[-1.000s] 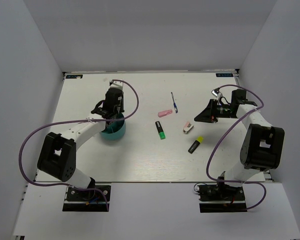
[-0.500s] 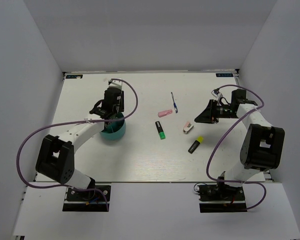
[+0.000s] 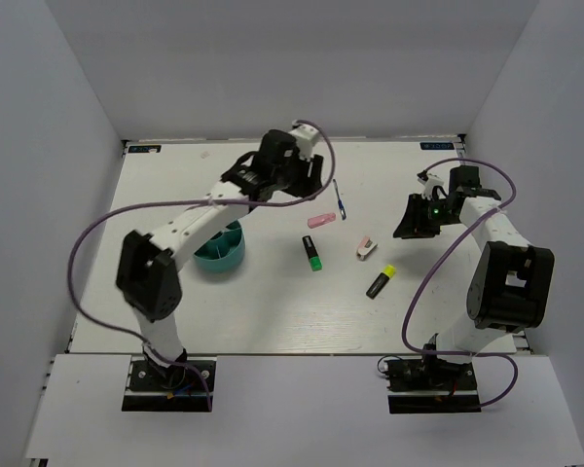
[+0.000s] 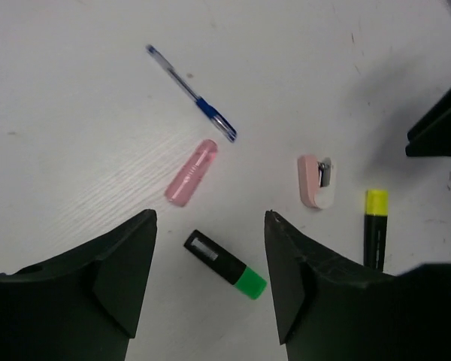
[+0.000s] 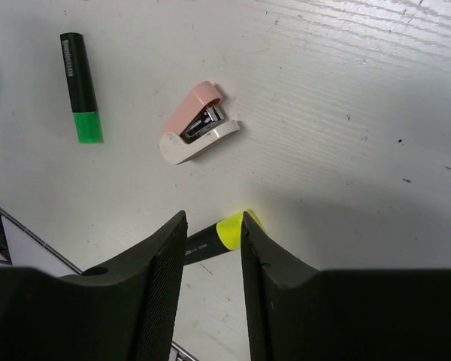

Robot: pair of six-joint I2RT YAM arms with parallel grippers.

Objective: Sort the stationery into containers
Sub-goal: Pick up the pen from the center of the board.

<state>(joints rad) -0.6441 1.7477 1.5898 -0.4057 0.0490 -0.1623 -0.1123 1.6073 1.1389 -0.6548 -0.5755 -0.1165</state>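
Jaws of the left gripper stand wide with nothing between them, hovering above the loose items; those of the right gripper leave only a narrow gap, also empty, over the yellow cap of the black-and-yellow plastic highlighter. All 5 loose pieces lie on the white table to the right of the round teal plastic organiser in the overhead view: the black-and-green plastic highlighter nearest it, the translucent pink bar-shaped eraser a little farther back, the thin clear-and-blue ballpoint pen farther back again, the small white-and-pink mini stapler beyond the green highlighter, and the yellow highlighter farthest from the organiser.

The left arm seems to be lining up its next pick, most likely the clear-and-blue ballpoint pen, since its fingers are nearing it in the overhead view. To do it well, centre the gap on the pen's middle, turn the wrist until the 2 fingers close across the short width and not along the slanted length, then descend straight. The pen and the eraser lie near each other, so a skewed descent could nudge the neighbour. Carry the piece level and release it low over a compartment of the organiser
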